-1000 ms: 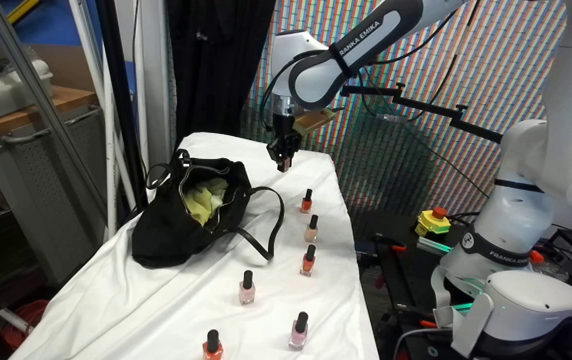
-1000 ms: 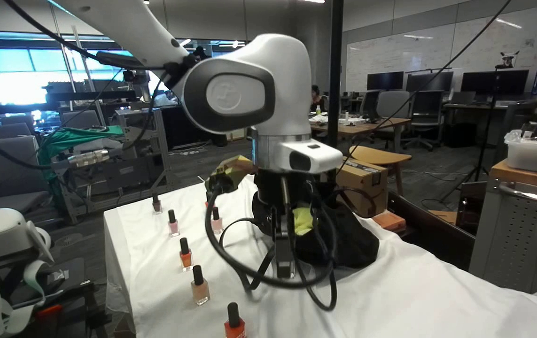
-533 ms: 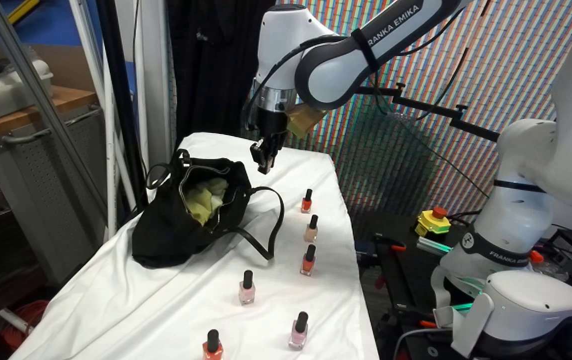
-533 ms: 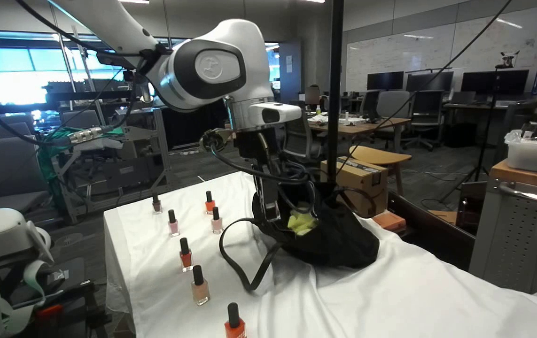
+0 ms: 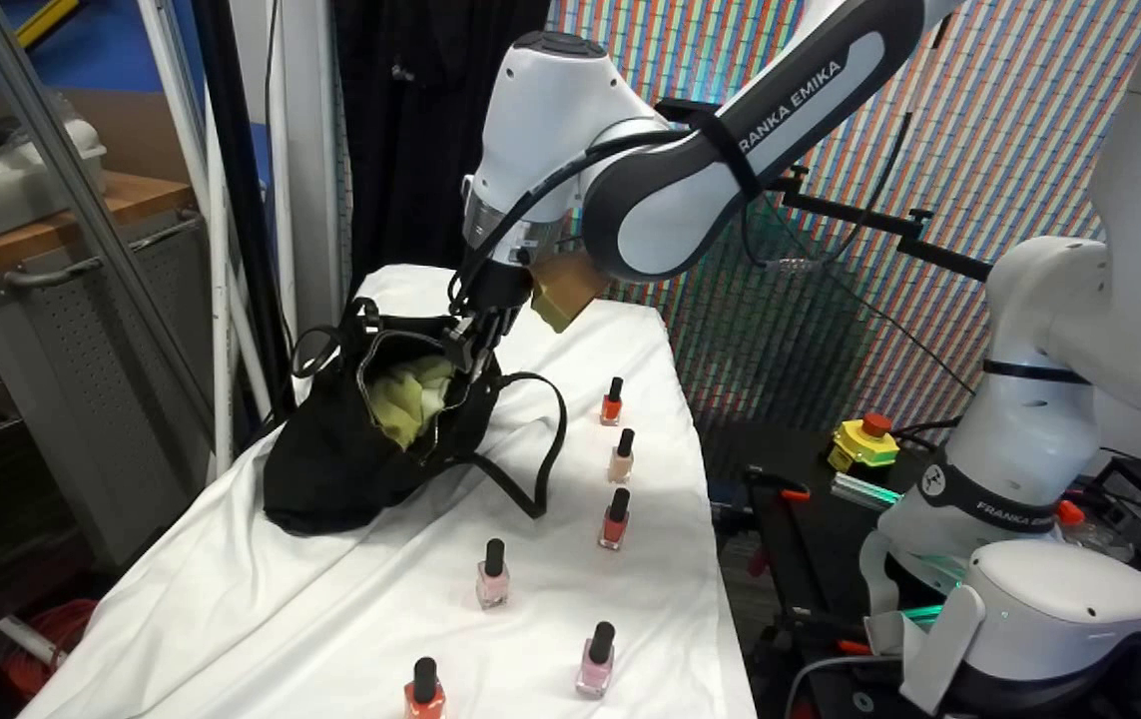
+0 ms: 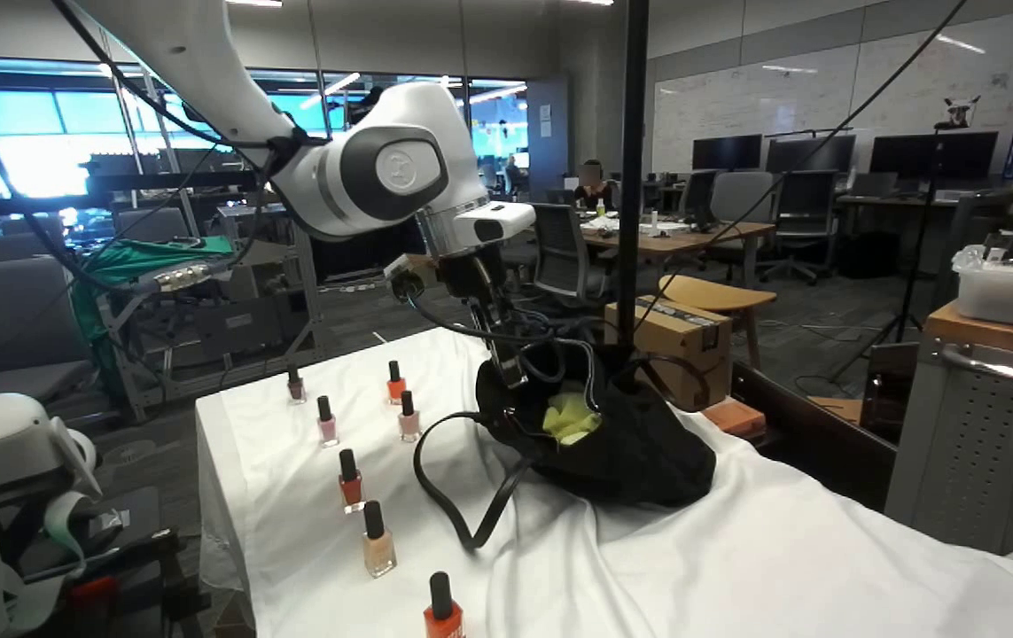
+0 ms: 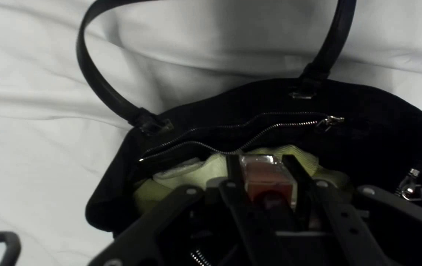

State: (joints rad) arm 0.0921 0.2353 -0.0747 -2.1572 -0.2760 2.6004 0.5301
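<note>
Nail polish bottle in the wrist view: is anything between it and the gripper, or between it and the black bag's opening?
Nothing visible. The gripper holds the nail polish bottle; beyond it the black bag gapes open, with yellow cloth taking up room inside.

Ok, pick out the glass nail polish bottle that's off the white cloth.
The reddish bottle held in the black gripper, over the open black fabric handbag; the others stand upright on the white cloth.
</note>
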